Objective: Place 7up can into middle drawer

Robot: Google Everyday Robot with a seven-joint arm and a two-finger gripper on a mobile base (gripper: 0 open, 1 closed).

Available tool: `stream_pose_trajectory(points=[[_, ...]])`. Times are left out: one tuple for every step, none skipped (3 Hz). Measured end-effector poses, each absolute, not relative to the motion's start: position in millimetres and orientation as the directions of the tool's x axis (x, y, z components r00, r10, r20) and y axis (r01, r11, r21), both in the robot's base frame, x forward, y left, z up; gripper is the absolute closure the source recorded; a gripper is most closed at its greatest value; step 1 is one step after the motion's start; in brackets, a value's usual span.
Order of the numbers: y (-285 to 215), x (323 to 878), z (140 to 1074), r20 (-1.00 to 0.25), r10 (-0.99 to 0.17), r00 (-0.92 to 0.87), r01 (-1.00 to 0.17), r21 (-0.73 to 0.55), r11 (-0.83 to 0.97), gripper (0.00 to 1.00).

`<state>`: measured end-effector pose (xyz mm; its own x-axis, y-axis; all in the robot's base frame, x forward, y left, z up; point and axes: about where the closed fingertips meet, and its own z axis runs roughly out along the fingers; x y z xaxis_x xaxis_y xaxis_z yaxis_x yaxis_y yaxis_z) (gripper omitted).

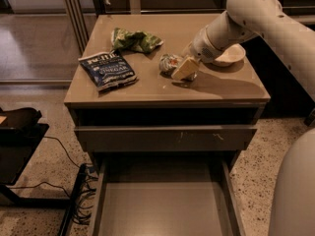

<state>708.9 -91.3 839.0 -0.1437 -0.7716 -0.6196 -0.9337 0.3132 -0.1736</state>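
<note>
The 7up can (168,63), dented, silvery with green, lies on its side on the cabinet top, right of centre. My gripper (184,69) is low over the cabinet top, right against the can's right side. The white arm reaches in from the upper right. The middle drawer (162,205) is pulled out at the bottom of the view, taupe-grey with a bare flat floor and thin side walls.
A green wrinkly snack bag (134,40) and a dark blue chip bag (107,70) lie on the cabinet top, left of the can. A white bowl (229,55) sits behind the arm. A shut drawer with a scratched front panel (167,137) is above the open one. Cables (81,200) trail on the floor at the left.
</note>
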Motion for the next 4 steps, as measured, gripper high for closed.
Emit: stream_pose_trajectory(points=[[-91, 709, 839, -0.620, -0.772, -0.144, -0.934, -0.174, 0.313, 0.65], [-91, 709, 839, -0.620, -0.772, -0.144, -0.934, -0.174, 0.313, 0.88], [-90, 708, 839, -0.613, -0.778, -0.135, -0.936, -0.178, 0.303, 1.00], [-97, 687, 846, -0.590, -0.802, -0.095, -0.942, -0.208, 0.264, 1.00]])
